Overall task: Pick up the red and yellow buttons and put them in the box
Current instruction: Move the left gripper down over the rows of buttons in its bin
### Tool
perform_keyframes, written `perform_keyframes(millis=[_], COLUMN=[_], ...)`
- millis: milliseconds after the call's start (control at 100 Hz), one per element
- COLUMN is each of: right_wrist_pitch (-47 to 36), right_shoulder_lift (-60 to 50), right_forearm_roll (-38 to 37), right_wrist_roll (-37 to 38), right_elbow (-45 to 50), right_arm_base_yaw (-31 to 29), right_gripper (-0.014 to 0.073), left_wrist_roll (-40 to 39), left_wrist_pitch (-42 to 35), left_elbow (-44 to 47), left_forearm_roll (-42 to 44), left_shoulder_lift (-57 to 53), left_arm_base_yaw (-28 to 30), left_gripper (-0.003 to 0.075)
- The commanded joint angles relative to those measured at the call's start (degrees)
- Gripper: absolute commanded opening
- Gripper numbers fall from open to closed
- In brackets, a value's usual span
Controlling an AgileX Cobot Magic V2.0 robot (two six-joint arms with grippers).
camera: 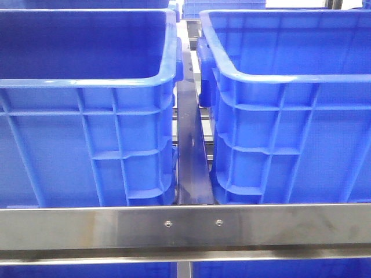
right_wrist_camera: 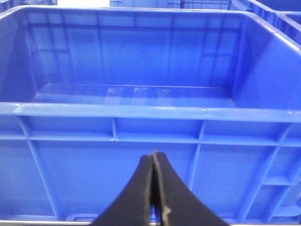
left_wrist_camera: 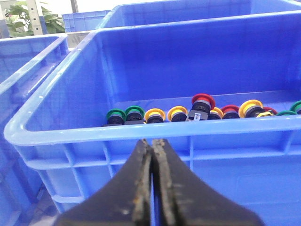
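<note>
In the left wrist view, a blue crate [left_wrist_camera: 141, 133] holds a row of small buttons along its floor. A red button [left_wrist_camera: 203, 100] sits highest, a second red one [left_wrist_camera: 230, 109] lies beside it, and yellow buttons [left_wrist_camera: 154, 114] lie among them. My left gripper [left_wrist_camera: 152, 141] is shut and empty, just outside that crate's near wall below the rim. In the right wrist view the box [right_wrist_camera: 141, 112] is an empty blue crate. My right gripper [right_wrist_camera: 154, 153] is shut and empty in front of its near wall. Neither gripper shows in the front view.
Green buttons [left_wrist_camera: 124, 114] lie at one end of the row. The front view shows two tall blue crates side by side [camera: 87, 81] [camera: 290, 75], a dark bar [camera: 190, 150] in the gap between them, and a steel rail [camera: 185, 226] across the front. More crates stand behind.
</note>
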Motion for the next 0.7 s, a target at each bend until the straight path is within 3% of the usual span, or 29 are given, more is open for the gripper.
perform_keyframes(millis=[0,690], right_wrist_pitch=[-4.3,-4.3], right_shoulder_lift=[-1.4,-1.4], right_forearm_roll=[-0.8,-0.8], right_wrist_roll=[0.1,0.1], right_elbow=[-0.9,-0.9], right_arm_base_yaw=[-0.2,-0.2], right_gripper=[-0.0071,-0.0071], left_wrist_roll=[-0.5,-0.5], left_wrist_pitch=[-4.8,-6.7], left_elbow=[3.0,2.9], left_forearm_roll=[0.0,0.0], left_shoulder_lift=[-1.7,-1.7], left_arm_base_yaw=[-0.2,-0.2], left_gripper=[-0.0020,-0.0020])
